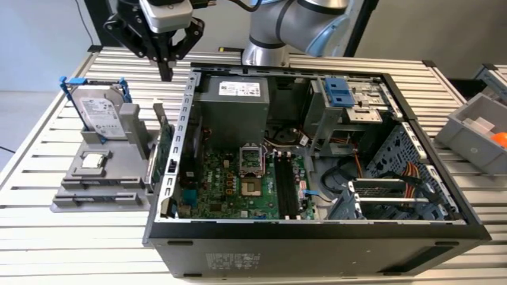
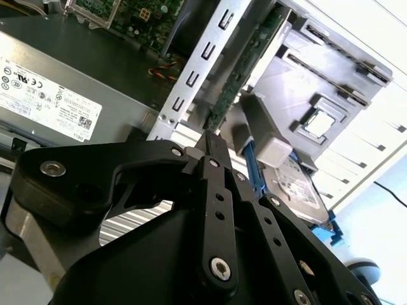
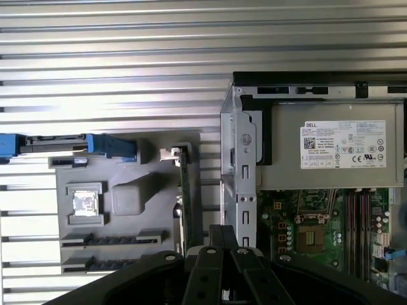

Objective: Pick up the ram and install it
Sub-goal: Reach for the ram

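Black jaws shut, empty, above the slatted metal bench (image 1: 79, 249) between grey holder (image 1: 99, 199) and open computer case (image 1: 317, 230).
I judge pick-up not begun: the ram (image 3: 111, 240) is probably the dark strip in the holder's slot; grasping requires opened jaws.

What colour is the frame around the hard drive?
The frame is blue; exterior view shows it best.

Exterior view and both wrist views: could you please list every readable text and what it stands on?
Little text can be quoted with confidence.
White label on the power supply: "DELL"; finer print too small to read.
Label on the hard drive: too small to read.
Sticker on the computer case wall: too small to read.
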`<move>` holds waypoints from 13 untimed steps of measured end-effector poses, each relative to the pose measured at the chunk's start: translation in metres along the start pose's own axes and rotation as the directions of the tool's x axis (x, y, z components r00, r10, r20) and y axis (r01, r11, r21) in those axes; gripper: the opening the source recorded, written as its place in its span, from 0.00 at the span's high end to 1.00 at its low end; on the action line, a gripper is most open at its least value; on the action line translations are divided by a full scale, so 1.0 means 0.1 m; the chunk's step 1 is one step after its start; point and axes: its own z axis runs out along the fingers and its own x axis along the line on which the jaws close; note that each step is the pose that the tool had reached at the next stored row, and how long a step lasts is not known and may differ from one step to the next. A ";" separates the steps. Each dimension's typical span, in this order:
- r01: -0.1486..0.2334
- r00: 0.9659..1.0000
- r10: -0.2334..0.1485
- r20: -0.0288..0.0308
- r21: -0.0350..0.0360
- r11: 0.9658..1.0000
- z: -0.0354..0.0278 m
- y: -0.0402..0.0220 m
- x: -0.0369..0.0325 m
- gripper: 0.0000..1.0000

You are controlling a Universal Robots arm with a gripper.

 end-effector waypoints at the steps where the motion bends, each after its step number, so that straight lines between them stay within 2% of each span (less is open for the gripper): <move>1: 0.000 1.000 0.000 0.000 0.000 1.000 0.000 0.000 0.005 1.00; 13: 0.000 1.000 0.000 0.000 0.000 1.000 0.000 -0.002 0.096 1.00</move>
